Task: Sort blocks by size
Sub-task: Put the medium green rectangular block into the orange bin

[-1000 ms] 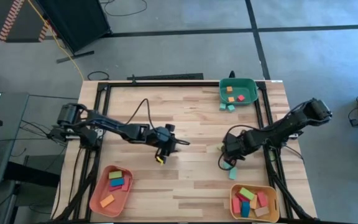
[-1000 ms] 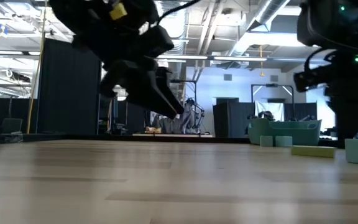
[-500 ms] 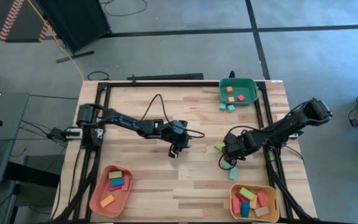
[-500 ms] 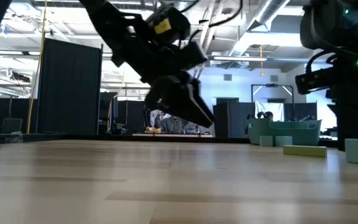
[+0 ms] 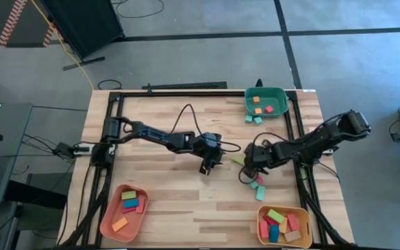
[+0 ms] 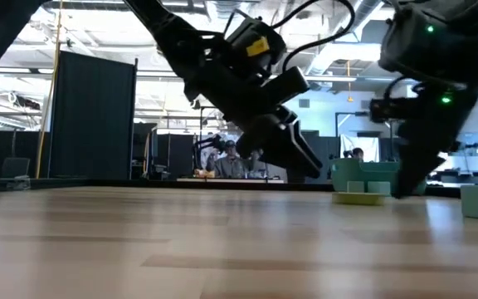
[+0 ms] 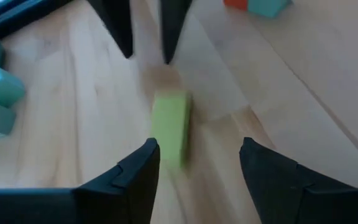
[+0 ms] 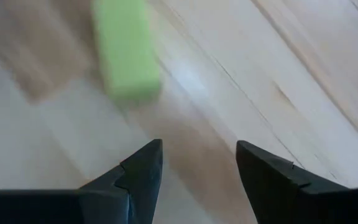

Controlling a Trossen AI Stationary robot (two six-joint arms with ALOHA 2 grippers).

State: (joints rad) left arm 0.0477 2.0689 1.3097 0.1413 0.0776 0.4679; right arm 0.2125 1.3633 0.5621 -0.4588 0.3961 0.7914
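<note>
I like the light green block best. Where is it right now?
In the high view, the light green block lies flat on the table's right half, between the left end effector and the right end effector, both open.

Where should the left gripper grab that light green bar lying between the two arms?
Grip the green bar across its narrow width, on the long sides near the middle, coming down from above. It lies flat and apart from other blocks, and the open left gripper is roughly lined up along it.

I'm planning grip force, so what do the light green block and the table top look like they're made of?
The light green block looks like painted wood or solid plastic, I can't tell which: flat even colour, matte faces, crisp edges, no shine. The table top looks like butcher-block wood with a smooth, lightly sealed finish: pale joined strips and visible grain lines in both wrist views.
</note>
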